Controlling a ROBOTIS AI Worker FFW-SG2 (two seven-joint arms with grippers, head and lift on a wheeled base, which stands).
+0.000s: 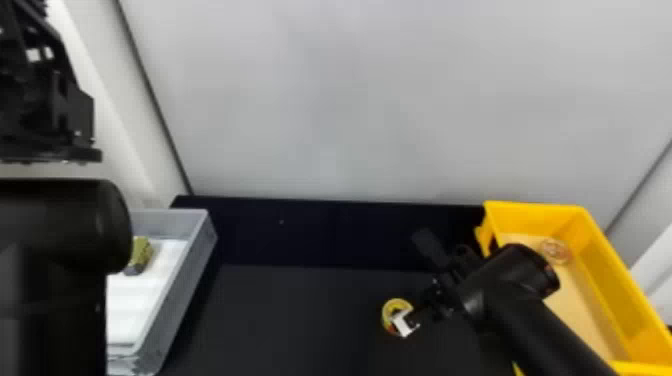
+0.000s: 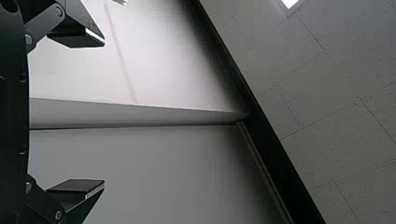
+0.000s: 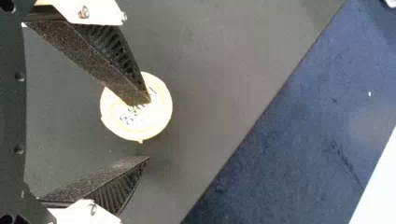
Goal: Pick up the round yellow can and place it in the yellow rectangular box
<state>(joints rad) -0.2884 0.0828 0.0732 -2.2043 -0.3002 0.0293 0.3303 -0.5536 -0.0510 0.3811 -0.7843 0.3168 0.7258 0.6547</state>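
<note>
The round yellow can (image 1: 394, 309) stands on the black table in the head view, with my right gripper (image 1: 411, 320) over its near right side. In the right wrist view the can's pale lid (image 3: 156, 114) lies under one finger of my right gripper (image 3: 148, 130), whose fingers are spread with nothing between them; the other finger is off to the lid's side. The yellow rectangular box (image 1: 607, 265) is at the right, partly behind my right arm. My left arm is parked high at the left (image 1: 47, 100); its gripper (image 2: 103, 114) is open and holds nothing.
A grey tray (image 1: 192, 260) with a white bottom stands at the left and holds a small olive-green object (image 1: 141, 252). A clear round item (image 1: 555, 251) lies inside the yellow box near its back. A pale grey wall rises behind the table.
</note>
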